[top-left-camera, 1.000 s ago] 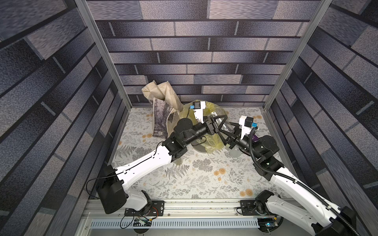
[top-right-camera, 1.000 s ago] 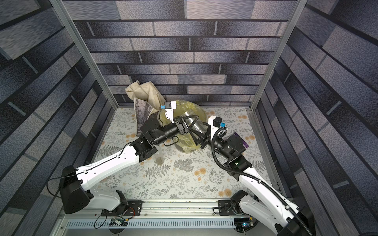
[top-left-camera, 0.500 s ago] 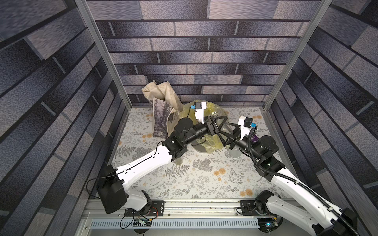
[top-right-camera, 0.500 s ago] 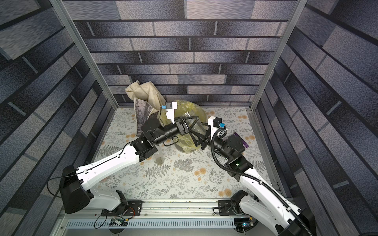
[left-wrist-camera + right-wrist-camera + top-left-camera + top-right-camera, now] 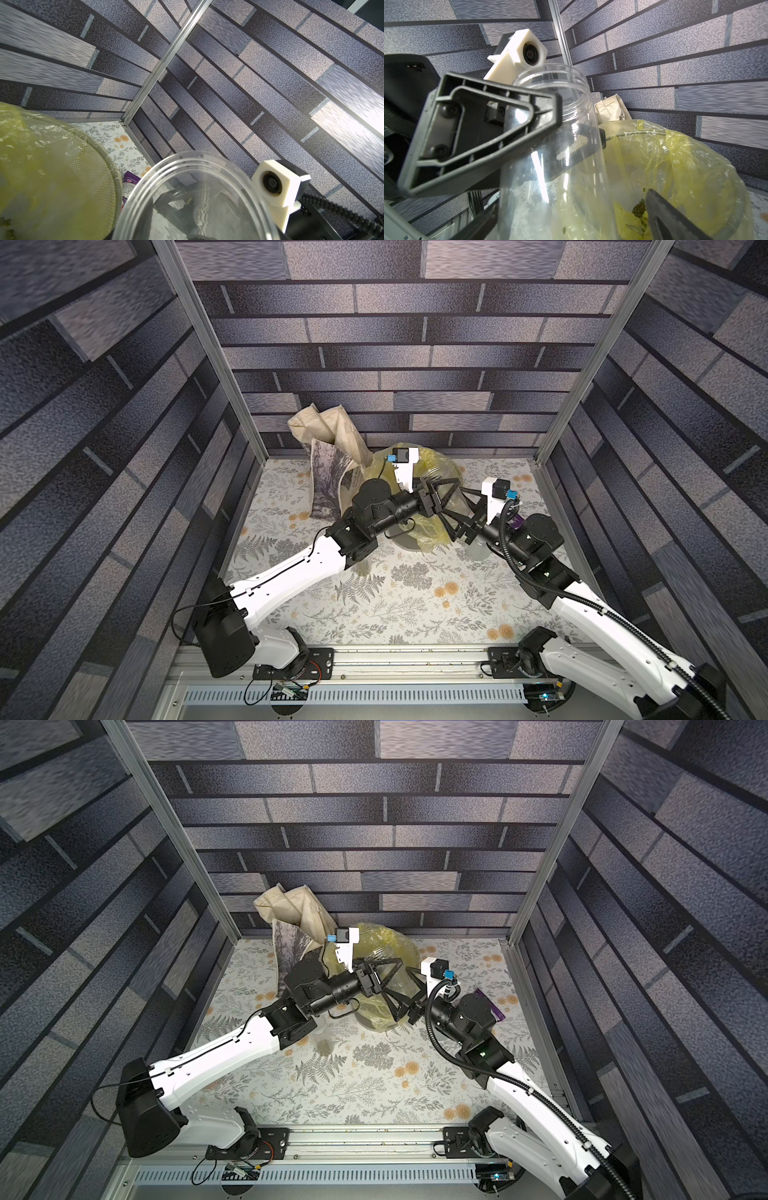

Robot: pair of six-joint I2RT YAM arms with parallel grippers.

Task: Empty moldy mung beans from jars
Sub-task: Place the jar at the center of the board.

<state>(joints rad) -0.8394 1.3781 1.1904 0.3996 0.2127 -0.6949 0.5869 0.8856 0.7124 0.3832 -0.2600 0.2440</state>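
The lidless jar is clamped in the left gripper near 12 o'clock of the table, just beside the bucket rim; mung beans lie inside the bucket. The right gripper is spread wide around the jar's base, gripping nothing; toward 6 o'clock the table lies bare.

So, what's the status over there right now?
Left gripper clamped on lidless jar, looks empty. Right gripper open, straddling it. Mung beans lie in yellow bag. Nothing visibly blocking.
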